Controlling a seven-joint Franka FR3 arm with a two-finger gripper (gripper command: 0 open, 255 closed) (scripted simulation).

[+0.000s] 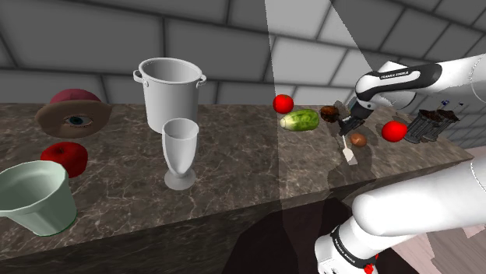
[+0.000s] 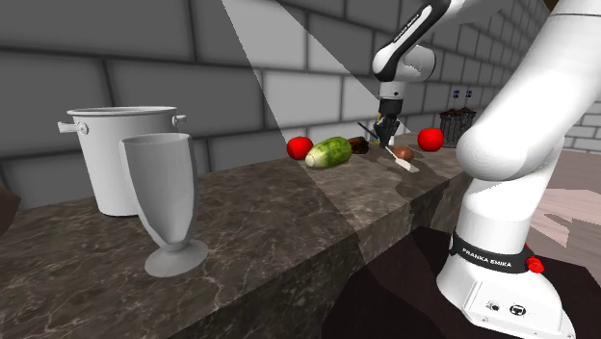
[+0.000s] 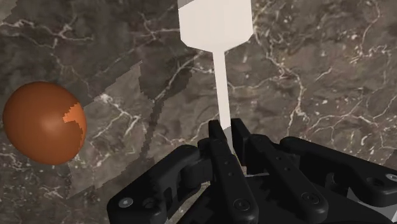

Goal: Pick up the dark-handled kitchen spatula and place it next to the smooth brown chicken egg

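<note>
My fingers (image 3: 221,156) are pressed in on the thin pale neck of the spatula (image 3: 215,22), pinching it well back from where the shaft widens into the white blade; the handle itself is tucked down between them, so I cannot judge its colour from here. I read that tight grip as deliberate: it keeps the long tool from swinging and lets the blade point away from the hand, out over the dark veined counter (image 3: 318,76). The spatula's thin shadow falls a little apart from the shaft, which suggests it hangs just above the stone, though I cannot tell whether the blade tip touches. The brown egg (image 3: 41,121) lies on the counter just beside the shaft, close but with bare stone between them. In the shoulder view the arm (image 1: 405,78) reaches down over the far end of the counter, with the egg (image 1: 357,139) near the blade (image 1: 350,153), so I judge the carry nearly done, with only lowering and letting go left. The risk I see is nudging the egg, which would roll easily. Further out sit a green vegetable (image 1: 300,120), a red tomato (image 1: 283,103) and another red fruit (image 1: 394,131), all clear of the drop spot, and well apart toward the shoulder view's left stand a grey pot (image 1: 171,89) and a goblet (image 1: 180,152).
</note>
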